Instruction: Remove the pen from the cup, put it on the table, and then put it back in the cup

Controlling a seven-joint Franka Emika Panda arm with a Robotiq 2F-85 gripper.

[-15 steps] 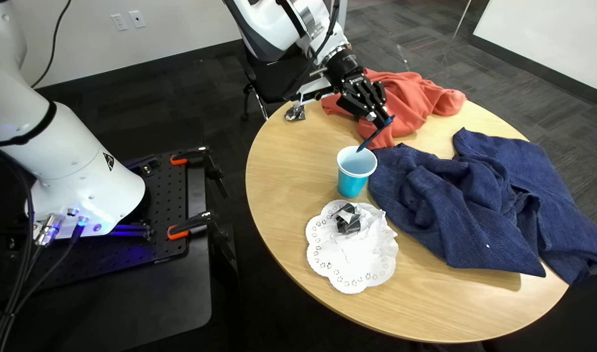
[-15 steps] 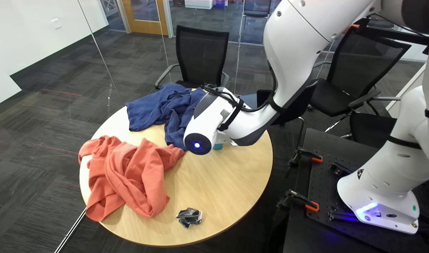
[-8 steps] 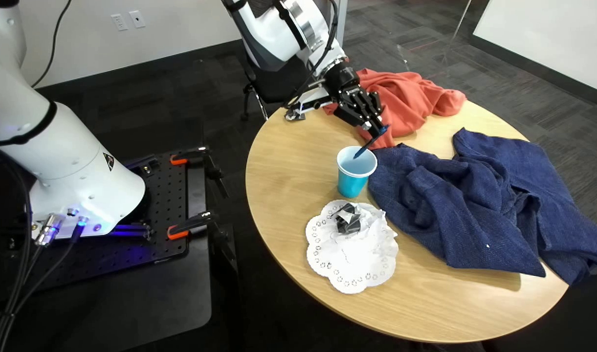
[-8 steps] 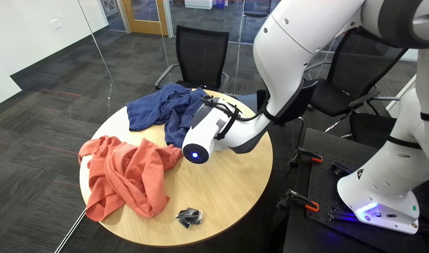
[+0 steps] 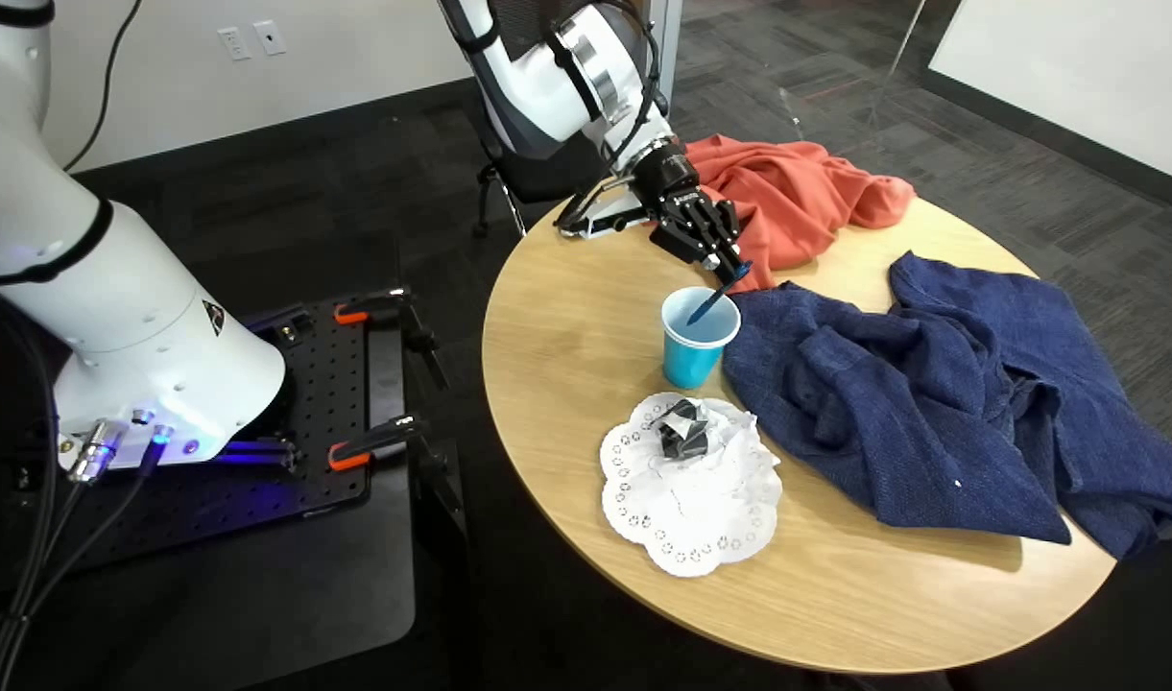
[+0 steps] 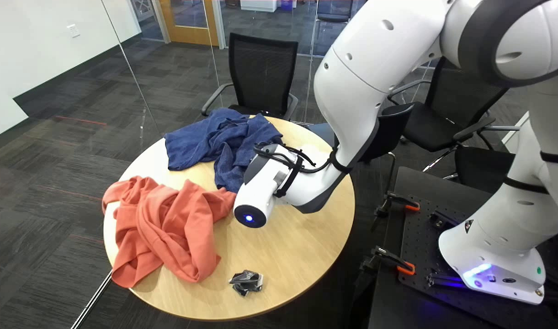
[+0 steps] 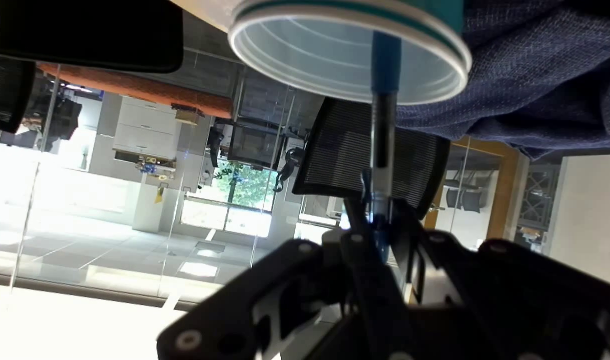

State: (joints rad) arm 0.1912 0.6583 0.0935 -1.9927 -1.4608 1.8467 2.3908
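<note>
Pen (image 5: 715, 296) held aslant over a round, light-wood worktop (image 5: 566, 403), which spreads across the middle of both exterior views. On the left in an exterior view, a black cart (image 5: 326, 614) carries the base of a white robot arm (image 5: 173, 317), whose end section hangs over the far left of the worktop. A large navy cloth (image 5: 931, 413) lies rumpled across the right side and spills over the edge. Smaller, a coral-red cloth (image 5: 816, 202) is bunched at the far side. Nearer the front rests a white scalloped doily (image 5: 691, 528) with crumpled white paper (image 5: 734, 451) on it. Next in size is the tool (image 7: 379, 220), black and two-fingered, narrowed around the upper part of the pen and gripping it just above the far side of the cup (image 5: 693, 360). That cup is light blue with a white rim, and it stands upright between the tool and the doily, just left of the navy cloth. A small dark scrap (image 5: 683, 432) sits crumpled on the doily; a similar shiny scrap (image 6: 247, 282) lies on the worktop toward its near edge, in an exterior view. Slimmest of all, the pen is blue with a clear middle section; it tilts downward with its lower end inside the cup, the tip hidden behind the rim in the wrist view.
</note>
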